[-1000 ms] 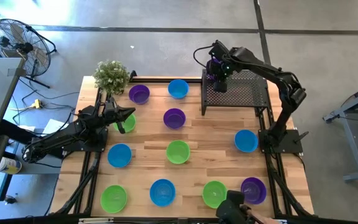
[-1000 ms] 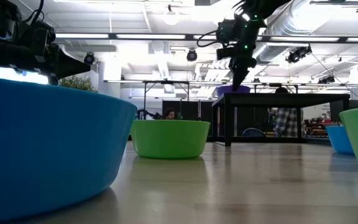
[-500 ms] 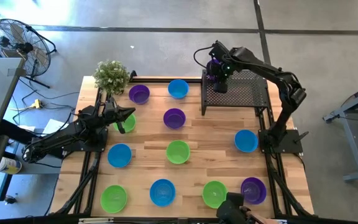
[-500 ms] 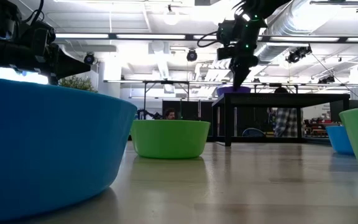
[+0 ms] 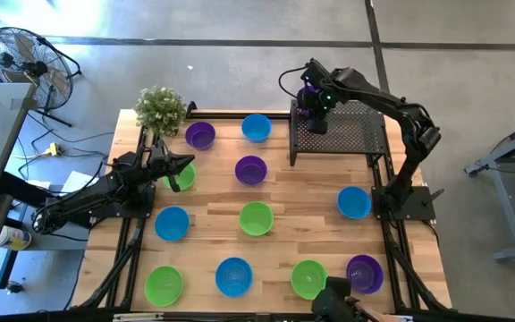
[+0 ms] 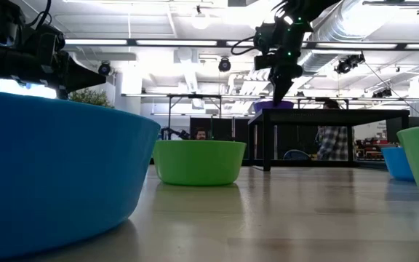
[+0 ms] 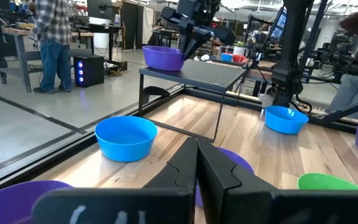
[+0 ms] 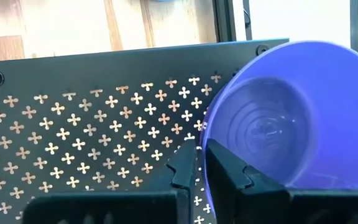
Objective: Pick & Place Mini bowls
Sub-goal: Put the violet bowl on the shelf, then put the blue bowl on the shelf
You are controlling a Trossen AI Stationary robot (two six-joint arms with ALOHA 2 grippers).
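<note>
1. Over at nine o'clock, the left gripper (image 5: pixel 186 164) waits pinched together and empty beside a green bowl (image 5: pixel 181 176).
2. Smooth, rigid plastic mini bowls (image 5: pixel 256 217) dot the wooden table (image 5: pixel 307 201): light, probably slippery, best pinched at the thin rim.
3. At one o'clock, the right gripper (image 5: pixel 310 111) pinches the purple bowl (image 8: pixel 291 118) by its rim on the perforated black tray (image 5: pixel 342 134), fingers narrow across the wall.

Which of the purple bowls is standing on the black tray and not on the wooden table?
The purple bowl at the black tray's far-left corner, under the right gripper. The other purple bowls stand on the table.
</note>
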